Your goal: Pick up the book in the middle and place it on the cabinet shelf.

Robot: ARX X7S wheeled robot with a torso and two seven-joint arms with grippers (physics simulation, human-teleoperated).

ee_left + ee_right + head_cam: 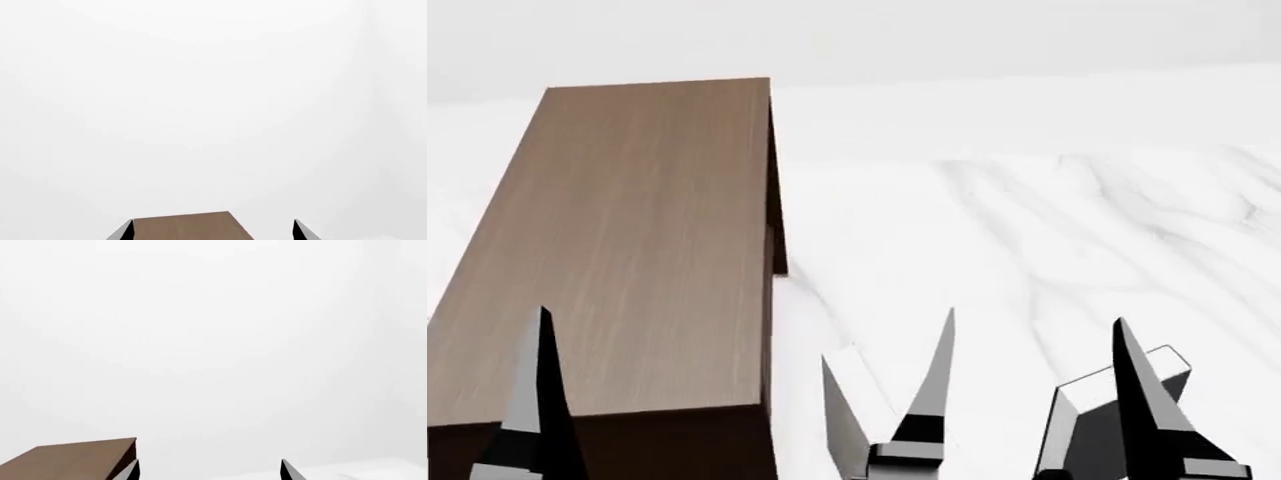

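Both the left gripper [213, 231] and right gripper [210, 471] have jaws released and empty, so the pickup is not begun. I cannot tell the book among the pale blocks [851, 405] on the surface [1028, 230] beside the cabinet shelf [641, 230]. Next, the right gripper must lower.

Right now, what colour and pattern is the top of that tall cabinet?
Medium brown with wood grain on the cabinet shelf, its sides darker brown. The head view shows it best.
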